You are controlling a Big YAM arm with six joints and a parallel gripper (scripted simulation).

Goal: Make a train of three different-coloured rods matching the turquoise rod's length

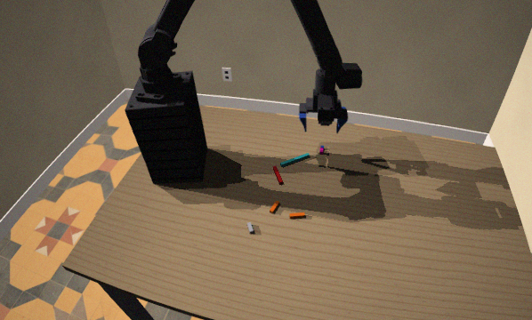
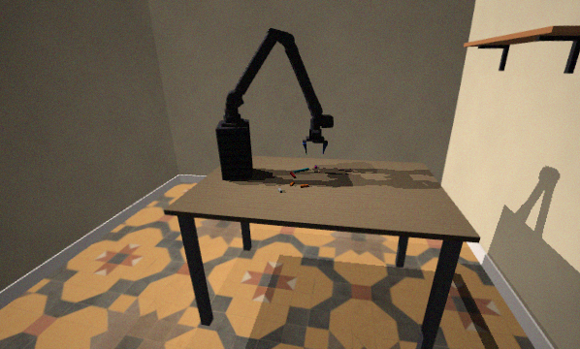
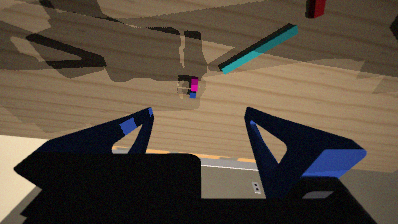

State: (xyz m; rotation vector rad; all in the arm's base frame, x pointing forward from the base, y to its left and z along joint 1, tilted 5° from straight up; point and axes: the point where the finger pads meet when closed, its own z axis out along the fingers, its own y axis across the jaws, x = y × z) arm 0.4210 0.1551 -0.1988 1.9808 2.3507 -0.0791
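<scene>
My gripper is open and empty, high above the table near its back edge. A magenta rod and a small blue rod lie end to end below it; any gap is too small to tell. The turquoise rod lies aslant beside them. A red rod lies apart from it. Two orange rods, one aslant and another, and a grey rod lie farther forward.
The arm's black pedestal stands on the left of the table. The arm's shadow falls across the rods' area. A wall shelf hangs at the right, away from the arm.
</scene>
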